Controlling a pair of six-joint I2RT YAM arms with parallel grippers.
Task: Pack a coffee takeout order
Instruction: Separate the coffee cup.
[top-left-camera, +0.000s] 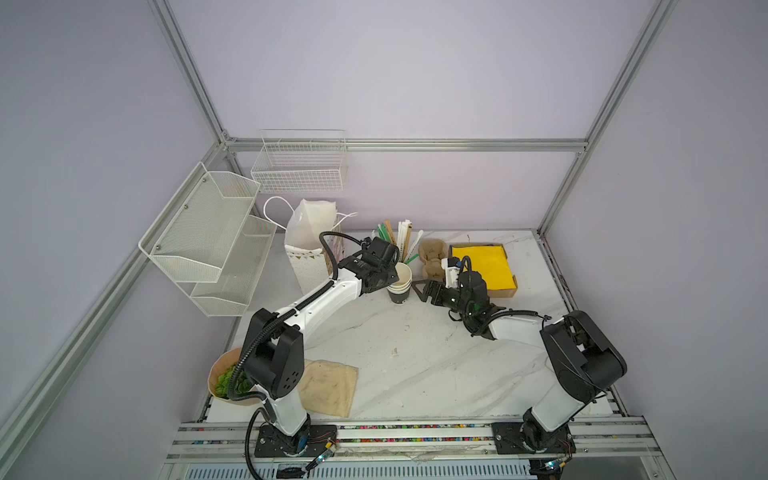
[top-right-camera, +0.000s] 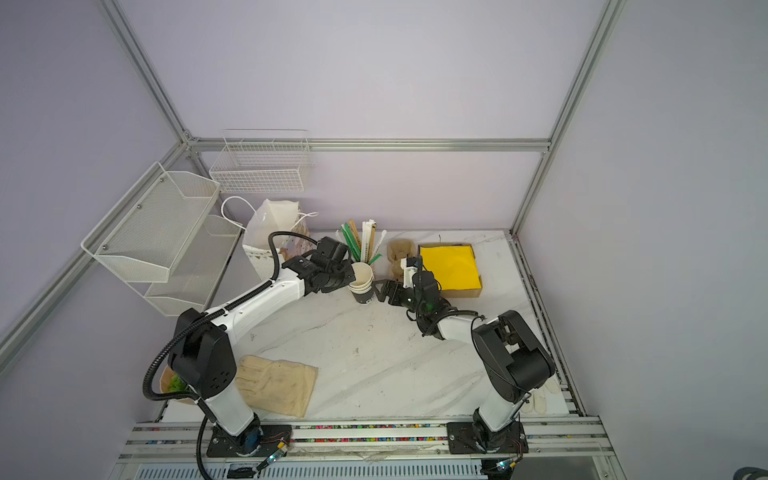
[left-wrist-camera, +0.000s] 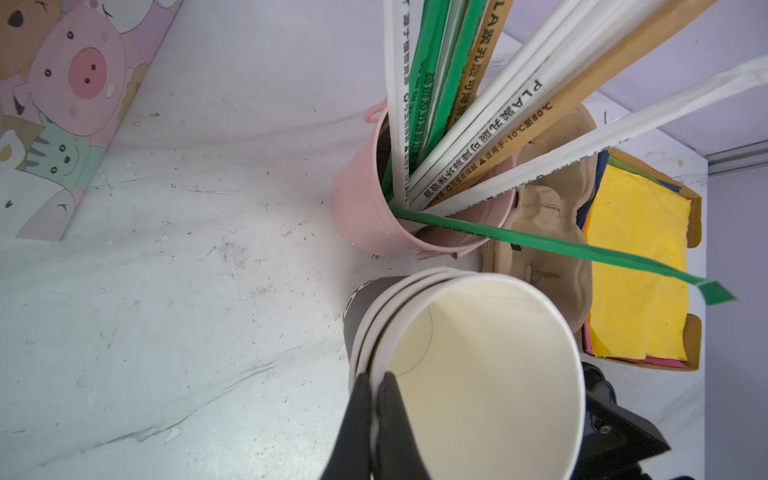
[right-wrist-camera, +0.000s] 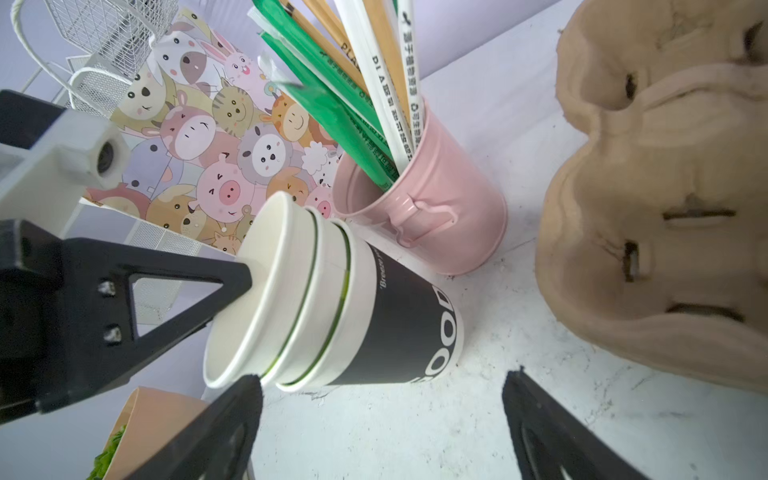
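**Light pulp carrier, hemmed in at the back**

The carrier (top-left-camera: 432, 254) sits at the table's far edge, between the bucket (right-wrist-camera: 436, 208) of straws (left-wrist-camera: 478, 124) and the box (top-left-camera: 505, 291) holding the yellow sheet (top-left-camera: 484, 266). Whether it touches either I cannot tell. It should be light, stiff and rough but easy to crush at thin edges, so the outer rim beside a well looks the best hold. The sheet is limp and lies flat, so a corner pinch suits it. No lidded cup shows.

The left gripper (left-wrist-camera: 375, 388) is clamped on the rim of the top cup (left-wrist-camera: 478, 374) of the cup stack (top-left-camera: 400, 286), a thin wall that dents readily. The right gripper (right-wrist-camera: 378, 390) stands wide apart beside the stack's upper part, holding nothing.

Straws lean over the carrier. The near table (top-left-camera: 415, 353) is open.
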